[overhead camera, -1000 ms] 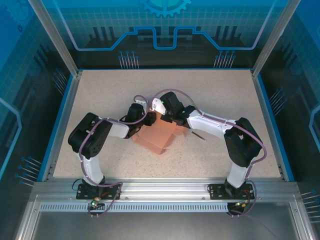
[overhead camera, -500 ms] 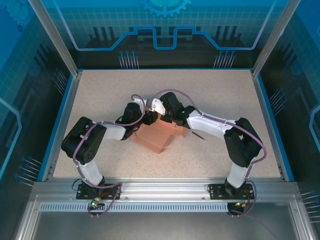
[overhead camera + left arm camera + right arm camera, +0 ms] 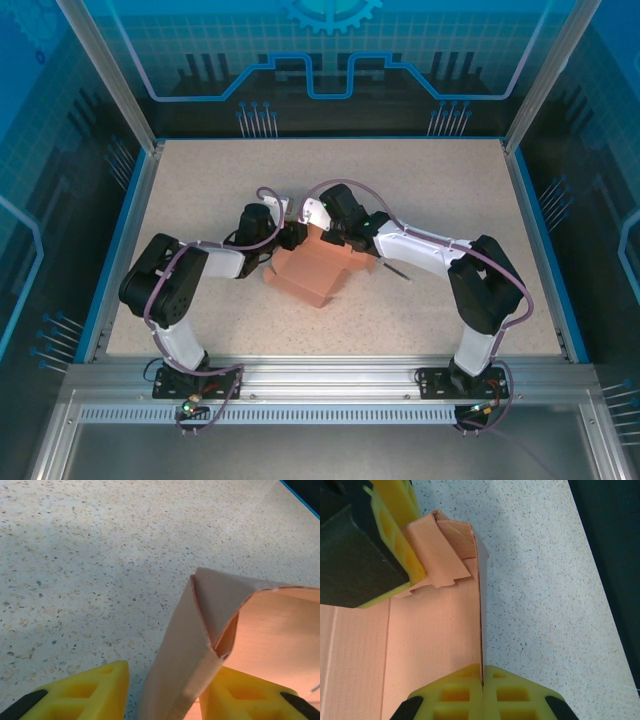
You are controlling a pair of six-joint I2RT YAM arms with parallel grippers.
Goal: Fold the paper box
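Leftward, toward the bench (image 3: 200, 180) edge, is where the left arm's (image 3: 165, 285) elbow has swung over the last second. Its wrist has drawn back a little the same way, so the left gripper (image 3: 289, 238) now meets the box (image 3: 312, 272) from farther to the side. The box has hardly shifted (same slant, same spot), and the right arm looks unmoved.

In the left wrist view, the left gripper's yellow fingers (image 3: 75, 692) stand apart, straddling an upright wall of the box where it folds into a corner. The finger on the right of that view lies against the cardboard. The other stands just off it, with a sliver of bench showing between, so this gripper is not clamped on anything.

The right gripper (image 3: 481, 676) has its fingers together on the edge of a thin side wall, with the sheet pinched between the pads. The right wrist view also shows one finger of the left gripper pressed against the folded flaps at the far corner of that wall.

The salmon-pink box sits near the middle of the bench, between the two grippers, with its near part resting flat. A thin dark stick (image 3: 397, 270) lies on the bench just right of it, beside the right arm.
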